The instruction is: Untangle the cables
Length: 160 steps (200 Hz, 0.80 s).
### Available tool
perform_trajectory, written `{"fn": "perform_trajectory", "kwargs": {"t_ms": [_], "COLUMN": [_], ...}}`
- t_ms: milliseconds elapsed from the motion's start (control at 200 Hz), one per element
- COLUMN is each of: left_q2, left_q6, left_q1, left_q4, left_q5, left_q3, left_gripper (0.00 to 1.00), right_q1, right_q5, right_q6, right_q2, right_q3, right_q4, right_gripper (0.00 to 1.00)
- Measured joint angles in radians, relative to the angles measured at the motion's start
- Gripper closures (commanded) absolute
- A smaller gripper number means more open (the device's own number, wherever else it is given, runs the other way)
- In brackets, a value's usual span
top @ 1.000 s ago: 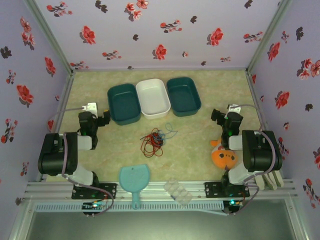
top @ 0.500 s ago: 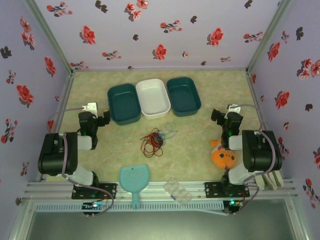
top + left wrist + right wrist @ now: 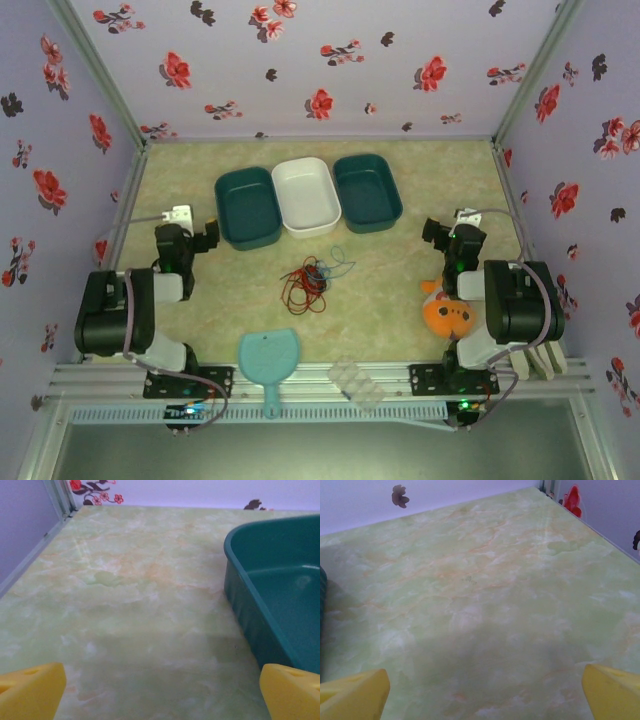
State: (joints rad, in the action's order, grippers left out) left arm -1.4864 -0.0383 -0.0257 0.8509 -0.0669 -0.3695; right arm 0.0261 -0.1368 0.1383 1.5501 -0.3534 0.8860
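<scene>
The cables (image 3: pixel 312 279) lie as one small tangle of red, black and blue-teal wire on the table's middle, in front of the trays. My left gripper (image 3: pixel 183 222) rests at the left side, well to the left of the tangle; its yellow fingertips (image 3: pixel 31 690) stand far apart over bare table. My right gripper (image 3: pixel 452 228) sits at the right side, well to the right of the tangle, its yellow fingertips (image 3: pixel 615 690) also wide apart with nothing between them.
Two teal trays (image 3: pixel 246 205) (image 3: pixel 367 191) flank a white tray (image 3: pixel 306 195) at the back; the left teal tray (image 3: pixel 270 600) is close beside my left gripper. A light-blue scoop (image 3: pixel 268 358), a clear plastic piece (image 3: pixel 357 384) and an orange toy fish (image 3: pixel 447 315) lie near the front.
The left arm has shifted very slightly. The cables and the right arm have not moved.
</scene>
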Motion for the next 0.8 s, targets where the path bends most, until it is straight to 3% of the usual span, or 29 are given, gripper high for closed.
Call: {"fn": "perform_trajectory", "kwargs": {"t_ms": [340,625,800], "left_q2": [0.206,0.471,0.579], "left_q6": [-0.018,-0.169,-0.288], "left_q1": [-0.003,-0.003,0.01], "left_q4": [-0.069,-0.314,-0.52], "left_q5": [-0.01,-0.025,0.019], "left_q3": [0.012,-0.031,-0.137], "left_gripper": [0.0,0.0,0.0], "right_q1": [-0.001,-0.02,-0.134], "right_q5": [-0.056,-0.124,-0.172], "right_q6": [0.005,0.103,0.145], "right_q2": [-0.155,-0.496,-0.592], "right_q3": [-0.016,-0.108,-0.231], "right_q4": [-0.142,-0.5,-0.787], "right_gripper": [0.01,0.01,0.01]}}
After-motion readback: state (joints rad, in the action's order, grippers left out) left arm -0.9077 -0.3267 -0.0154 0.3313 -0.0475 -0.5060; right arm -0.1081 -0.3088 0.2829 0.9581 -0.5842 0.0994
